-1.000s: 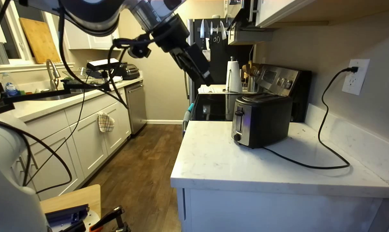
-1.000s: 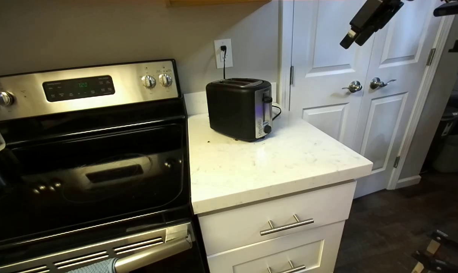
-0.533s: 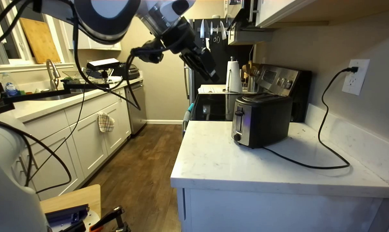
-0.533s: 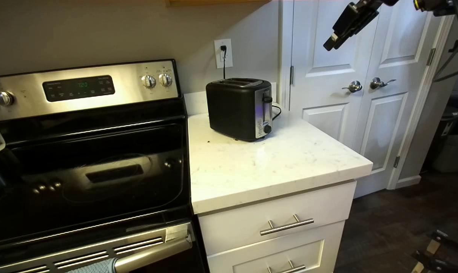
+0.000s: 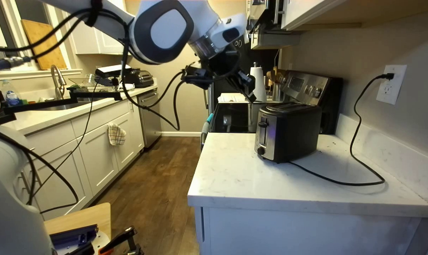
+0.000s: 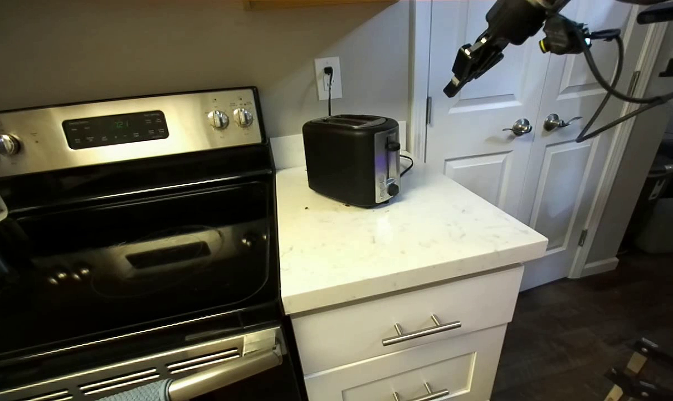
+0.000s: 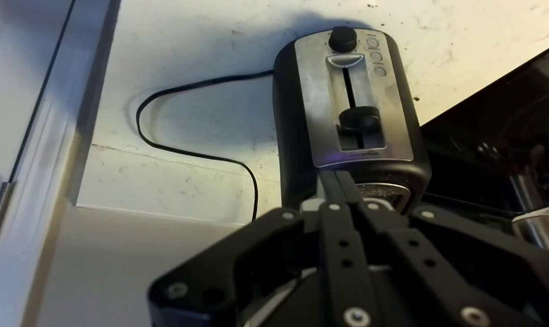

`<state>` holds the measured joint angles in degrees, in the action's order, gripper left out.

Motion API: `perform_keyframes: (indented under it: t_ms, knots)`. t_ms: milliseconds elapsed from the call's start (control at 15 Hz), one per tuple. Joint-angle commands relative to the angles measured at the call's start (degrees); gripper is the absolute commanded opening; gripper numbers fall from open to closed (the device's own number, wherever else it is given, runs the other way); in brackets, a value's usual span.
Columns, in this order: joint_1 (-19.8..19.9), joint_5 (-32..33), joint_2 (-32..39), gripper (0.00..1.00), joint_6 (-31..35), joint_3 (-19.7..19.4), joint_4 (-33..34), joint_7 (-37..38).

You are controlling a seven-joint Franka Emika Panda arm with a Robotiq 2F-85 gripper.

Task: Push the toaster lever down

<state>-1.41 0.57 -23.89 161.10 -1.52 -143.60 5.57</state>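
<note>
The black toaster (image 5: 296, 136) with its steel end face stands upright on the counter in both exterior views. Its dark lever (image 7: 360, 119) sits near the upper end of the slot, and the same tab, the lever (image 6: 393, 146), juts out from the steel face. My gripper (image 7: 334, 173) is shut, its two fingers pressed together with nothing between them. In an exterior view the gripper (image 6: 452, 90) hangs above and to the right of the toaster, apart from it. The wrist view looks down on the toaster upside down, fingertips overlapping its top edge.
A black cord (image 5: 357, 156) loops over the counter (image 5: 231, 170) to the wall outlet (image 5: 392, 84). Beside the counter is the stove (image 6: 147, 245). A paper towel roll (image 5: 257, 83) stands farther back, and an upper cabinet (image 5: 341, 16) overhangs the counter.
The arm has come closer to the toaster, rightward and lower in an exterior view and leftward and lower in an exterior view. The gripper's fingers have come together. Toaster and lever have stayed put.
</note>
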Motion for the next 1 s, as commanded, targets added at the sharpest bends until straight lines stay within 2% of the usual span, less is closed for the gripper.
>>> perform_keyframes:
  t_ms: [0, 600, 933]
  knots:
    - [-2.2, -3.9, 7.5, 0.0, 2.5, -1.7, 5.4, -4.2]
    - [-7.0, -9.9, 17.4, 0.0, 2.4, -3.7, 12.2, -12.0]
    - [-7.1, -10.1, 20.3, 0.0, 2.9, -3.7, 13.0, -14.0]
